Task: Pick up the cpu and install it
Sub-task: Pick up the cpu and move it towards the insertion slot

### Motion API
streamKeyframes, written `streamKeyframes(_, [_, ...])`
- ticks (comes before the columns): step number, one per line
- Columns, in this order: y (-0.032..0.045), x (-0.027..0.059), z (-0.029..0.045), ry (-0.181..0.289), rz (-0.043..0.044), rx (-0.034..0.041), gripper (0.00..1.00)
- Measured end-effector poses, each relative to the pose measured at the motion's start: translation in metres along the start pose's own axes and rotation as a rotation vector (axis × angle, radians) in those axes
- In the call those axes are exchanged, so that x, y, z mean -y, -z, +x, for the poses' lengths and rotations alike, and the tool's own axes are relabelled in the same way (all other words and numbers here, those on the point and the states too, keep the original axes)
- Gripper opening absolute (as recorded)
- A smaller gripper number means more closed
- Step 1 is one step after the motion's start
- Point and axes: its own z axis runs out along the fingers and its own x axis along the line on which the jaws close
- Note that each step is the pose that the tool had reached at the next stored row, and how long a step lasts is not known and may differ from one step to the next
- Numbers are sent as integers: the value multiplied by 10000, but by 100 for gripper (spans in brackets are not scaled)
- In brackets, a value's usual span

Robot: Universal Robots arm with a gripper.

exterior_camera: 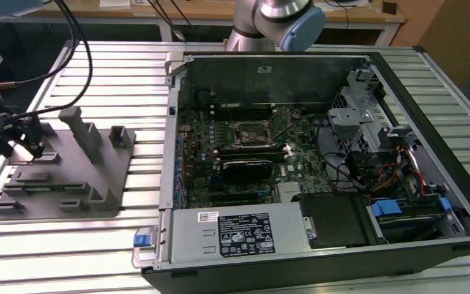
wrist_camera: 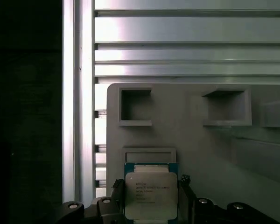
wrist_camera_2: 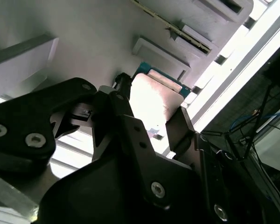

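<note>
Where the grey fixture plate [exterior_camera: 96,184] lies, we list: gripper [wrist_camera: 150,185], fingers [wrist_camera: 117,187] closed on the cpu [wrist_camera: 150,198] above that plate; upright posts [exterior_camera: 84,131] beside; open computer case [exterior_camera: 317,153] well apart.

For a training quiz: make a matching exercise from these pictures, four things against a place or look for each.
1 cpu
2 grey holder plate
3 computer case
4 socket frame

a open, at the exterior view's right
b silver top
c on the motherboard
d matte, at the exterior view's left

Pairs: 1-b, 2-d, 3-a, 4-c
</note>
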Motion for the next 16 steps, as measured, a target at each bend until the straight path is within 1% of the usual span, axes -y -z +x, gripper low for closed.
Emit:
streamKeyframes(2, [54,-3,-1,0,1,-1,54])
streamKeyframes(7, [160,-8,-4,0,0,0,54])
streamKeyframes(10, [212,-11,-6,0,0,-1,54])
streamKeyframes(16, [293,-15,-8,0,0,0,54])
